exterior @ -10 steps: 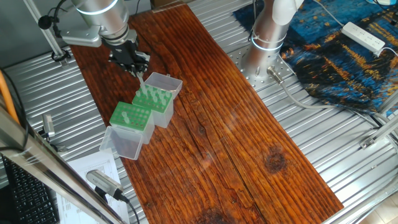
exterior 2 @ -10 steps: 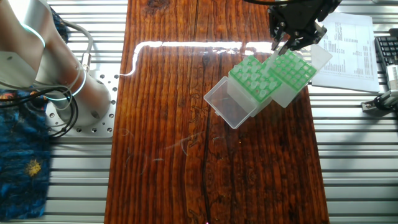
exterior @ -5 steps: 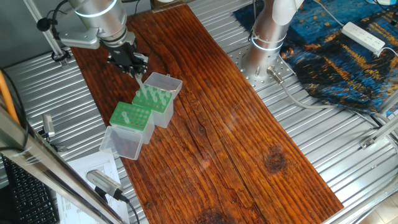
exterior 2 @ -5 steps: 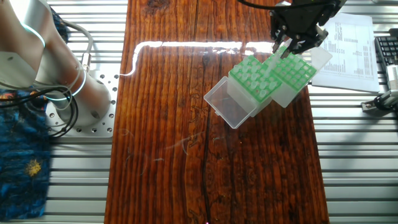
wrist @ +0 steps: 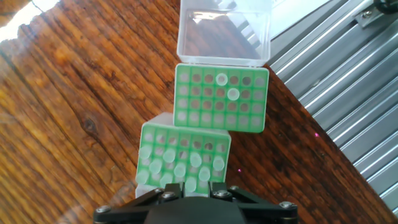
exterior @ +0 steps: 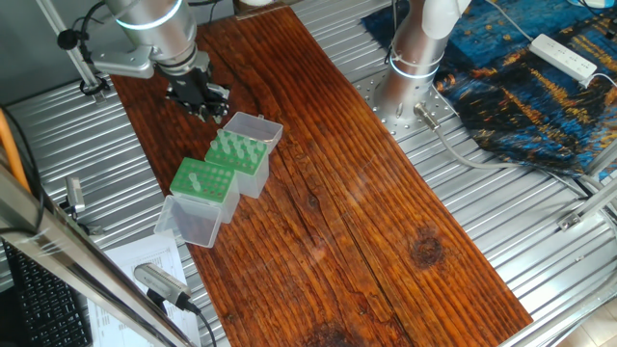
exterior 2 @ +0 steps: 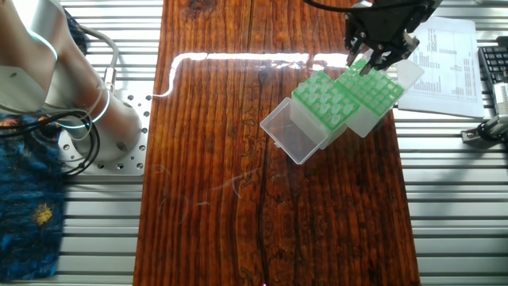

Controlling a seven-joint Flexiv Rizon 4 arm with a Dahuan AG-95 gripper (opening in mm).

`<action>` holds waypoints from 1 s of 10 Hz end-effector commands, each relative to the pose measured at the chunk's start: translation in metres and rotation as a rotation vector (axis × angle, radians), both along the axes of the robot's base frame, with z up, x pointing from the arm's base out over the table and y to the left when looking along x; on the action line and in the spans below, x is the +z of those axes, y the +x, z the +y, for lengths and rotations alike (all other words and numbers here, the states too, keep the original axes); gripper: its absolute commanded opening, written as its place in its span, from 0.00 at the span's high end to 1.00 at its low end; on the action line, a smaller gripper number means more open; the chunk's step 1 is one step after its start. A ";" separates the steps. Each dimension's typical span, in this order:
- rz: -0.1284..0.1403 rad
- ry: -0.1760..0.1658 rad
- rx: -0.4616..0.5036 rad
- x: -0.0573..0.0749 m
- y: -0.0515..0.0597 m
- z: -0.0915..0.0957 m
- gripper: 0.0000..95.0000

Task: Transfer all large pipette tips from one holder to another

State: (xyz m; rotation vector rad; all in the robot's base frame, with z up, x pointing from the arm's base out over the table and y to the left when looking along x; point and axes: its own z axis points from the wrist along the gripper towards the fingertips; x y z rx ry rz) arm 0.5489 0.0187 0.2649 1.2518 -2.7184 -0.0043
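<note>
Two green racks stand side by side on the wooden board. In the hand view the near rack [wrist: 184, 154] holds several large pipette tips [wrist: 169, 155]. The far rack [wrist: 221, 98] holds two tips [wrist: 221, 79] near its open lid. My gripper [wrist: 189, 186] hangs over the near rack's close edge, half open. From the fixed view the gripper [exterior: 204, 104] is above and behind the fuller rack [exterior: 238, 154], beside the other rack [exterior: 204, 180]. The other fixed view shows the gripper [exterior 2: 361, 62] over the right rack [exterior 2: 373, 89].
Each rack has a clear hinged lid lying open: one [exterior: 253, 127] near the gripper, one [exterior: 188, 220] at the front. The board's edge and ribbed metal table [wrist: 329, 81] run close on the right. The arm's base [exterior: 415, 58] stands across the board. Papers [exterior 2: 448, 56] lie beside the racks.
The gripper has hardly moved, only slightly down and sideways. The racks have not moved.
</note>
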 end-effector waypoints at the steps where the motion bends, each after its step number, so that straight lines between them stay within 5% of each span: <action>1: -0.016 -0.001 -0.061 0.001 0.013 0.006 0.80; 4: -0.051 0.000 -0.135 -0.013 0.043 0.022 0.80; 10: -0.068 0.031 -0.116 -0.045 0.067 0.051 0.80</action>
